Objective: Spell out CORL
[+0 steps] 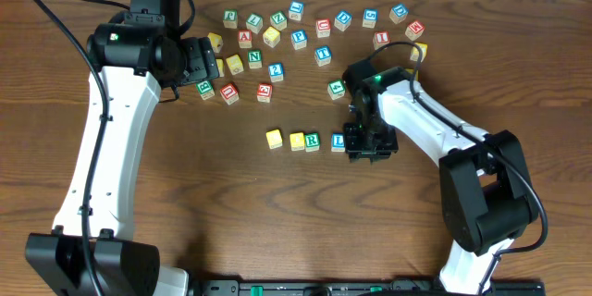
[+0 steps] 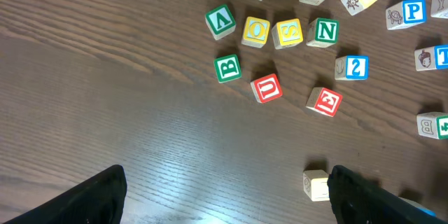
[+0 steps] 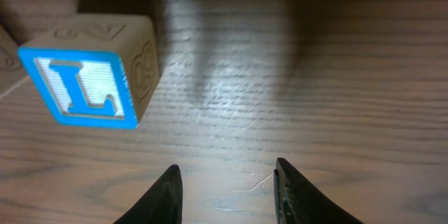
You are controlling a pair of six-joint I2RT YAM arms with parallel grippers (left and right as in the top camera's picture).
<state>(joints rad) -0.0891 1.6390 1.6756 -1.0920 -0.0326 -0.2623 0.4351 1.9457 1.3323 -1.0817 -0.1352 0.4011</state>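
Wood table (image 1: 185,203) carries it all. Far left, the left gripper (image 1: 205,63) hangs at the left edge of the loose pile (image 1: 305,28). Its wrist view shows both fingers (image 2: 91,196) spread wide with only bare wood between them, so it holds nothing and looks parked clear of the work. Ahead of it lie V (image 2: 220,21), O (image 2: 255,31), S (image 2: 288,33), N (image 2: 325,31), B (image 2: 227,68), U (image 2: 267,87) and E (image 2: 324,101), scattered and loose.

Mid-table, well apart from the pile, is the row (image 1: 306,140): four blocks side by side in a line. First come two yellow blocks (image 1: 274,138), whose letters I cannot read from above. Next is the green R (image 1: 313,141), then the blue L (image 1: 339,141) after a gap. Laid in reading order on open wood, this is presumably the word. If the yellow pair are C and O, the spelling is complete.

Just right of the L sits the right gripper (image 1: 370,148), low over the table. Its wrist view shows the fingers (image 3: 168,196) apart with nothing between them — released. The L lies flat on the wood up and to their left, face readable, outside the jaws. By my reading the last letter is down but not yet close in. What is left is for this arm to push the L left toward the R, because the row has gaps, though one hard bump would skew it
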